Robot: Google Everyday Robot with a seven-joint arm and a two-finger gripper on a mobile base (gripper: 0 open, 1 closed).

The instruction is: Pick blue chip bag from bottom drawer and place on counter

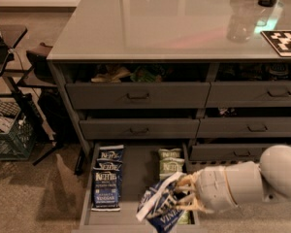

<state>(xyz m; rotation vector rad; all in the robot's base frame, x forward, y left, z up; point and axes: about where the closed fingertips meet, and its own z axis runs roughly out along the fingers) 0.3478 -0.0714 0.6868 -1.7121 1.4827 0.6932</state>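
Note:
My gripper (184, 198) reaches in from the right over the front right of the open bottom drawer (138, 176). It is shut on a blue chip bag (160, 208), a dark blue crinkly Kettle bag held tilted just above the drawer's front edge. A row of alike blue bags (106, 178) lies along the drawer's left side. Green Kettle bags (170, 161) lie on its right side, partly hidden by my gripper. The glossy light grey counter (155, 21) spans the top of the cabinet.
Upper drawers (136, 95) stand ajar with snacks inside. A clear bottle (240, 25) and a black-and-white marker tag (286, 41) sit on the counter's right. A green crate (9, 135) and a chair frame (9, 72) stand at the left on carpet.

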